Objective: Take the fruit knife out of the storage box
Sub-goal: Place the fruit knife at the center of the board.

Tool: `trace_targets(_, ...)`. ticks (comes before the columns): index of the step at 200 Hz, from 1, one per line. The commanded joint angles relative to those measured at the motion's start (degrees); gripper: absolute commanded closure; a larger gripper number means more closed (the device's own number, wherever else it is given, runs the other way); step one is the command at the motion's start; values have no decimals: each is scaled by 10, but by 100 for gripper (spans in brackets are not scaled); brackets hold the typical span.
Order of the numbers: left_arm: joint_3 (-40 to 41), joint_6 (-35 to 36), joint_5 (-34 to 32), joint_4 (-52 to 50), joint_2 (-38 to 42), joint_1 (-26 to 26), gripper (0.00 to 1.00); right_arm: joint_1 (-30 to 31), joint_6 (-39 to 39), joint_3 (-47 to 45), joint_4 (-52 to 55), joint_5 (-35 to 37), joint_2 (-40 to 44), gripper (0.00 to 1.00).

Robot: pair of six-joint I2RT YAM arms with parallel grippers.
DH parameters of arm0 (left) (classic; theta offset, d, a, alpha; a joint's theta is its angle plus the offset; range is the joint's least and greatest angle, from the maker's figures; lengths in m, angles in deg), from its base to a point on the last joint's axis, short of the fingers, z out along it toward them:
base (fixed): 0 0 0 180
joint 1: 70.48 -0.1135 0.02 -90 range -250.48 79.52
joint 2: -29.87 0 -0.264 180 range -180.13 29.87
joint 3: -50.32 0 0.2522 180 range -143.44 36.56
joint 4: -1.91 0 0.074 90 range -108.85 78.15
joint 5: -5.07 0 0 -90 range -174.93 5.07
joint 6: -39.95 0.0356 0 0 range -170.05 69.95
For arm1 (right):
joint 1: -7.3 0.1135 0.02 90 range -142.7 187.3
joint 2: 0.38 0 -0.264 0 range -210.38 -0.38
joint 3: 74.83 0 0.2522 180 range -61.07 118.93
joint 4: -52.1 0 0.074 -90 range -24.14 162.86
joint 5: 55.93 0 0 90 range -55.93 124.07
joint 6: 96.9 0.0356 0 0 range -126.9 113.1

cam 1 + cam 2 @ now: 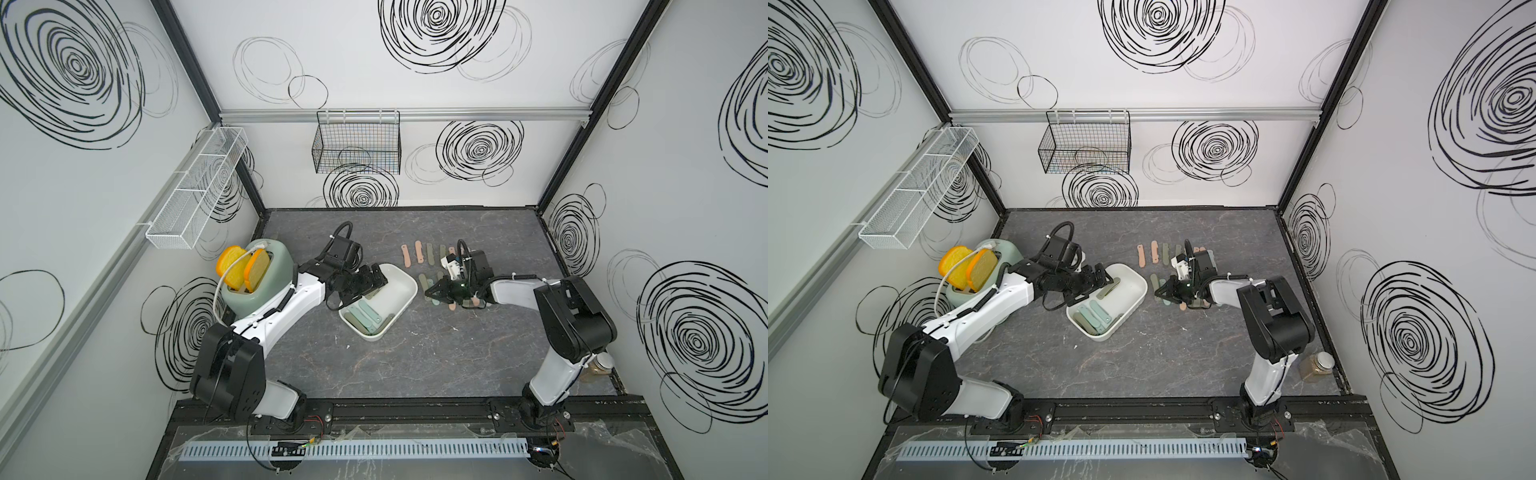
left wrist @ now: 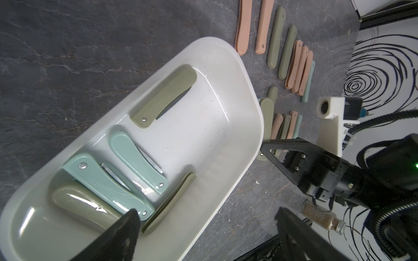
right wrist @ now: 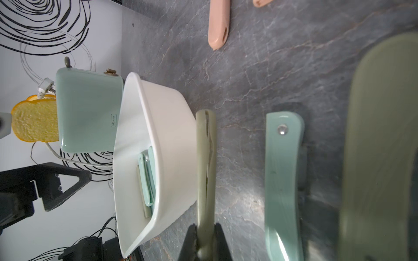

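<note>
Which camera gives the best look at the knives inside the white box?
The left wrist view: it looks straight into the storage box, showing five folded knives. Both top views show them small; the right wrist view shows only a few edge-on.

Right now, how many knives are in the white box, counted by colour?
Olive knives: 3
Teal knives: 2
Total in the box: 5
</note>
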Motion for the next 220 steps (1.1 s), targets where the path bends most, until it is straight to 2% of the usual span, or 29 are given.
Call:
trace_targets(1, -17, 7, 7, 19, -10, -5, 2, 0, -11, 28, 31, -1, -22, 87)
trace_targets(80, -19, 2, 15, 28, -26, -8, 2, 3, -21, 74, 95, 12, -68, 69)
trace_targets(96, -19, 0, 18, 30, -27, -9, 2, 3, -21, 75, 107, 22, -61, 68)
trace_targets(129, -26, 3, 15, 26, -25, -14, 2, 7, -37, 92, 177, 108, 9, 68)
trace_targets(159, -28, 11, 6, 15, -17, -22, 2, 35, -76, 165, 259, 184, 58, 66)
trace_targets(188, -26, 11, -3, 2, 9, -46, 2, 93, -128, 267, 337, 220, 36, 56)
trace_targets(220, -29, 12, -22, -31, 61, -71, 2, 156, -147, 319, 358, 245, -3, 37)
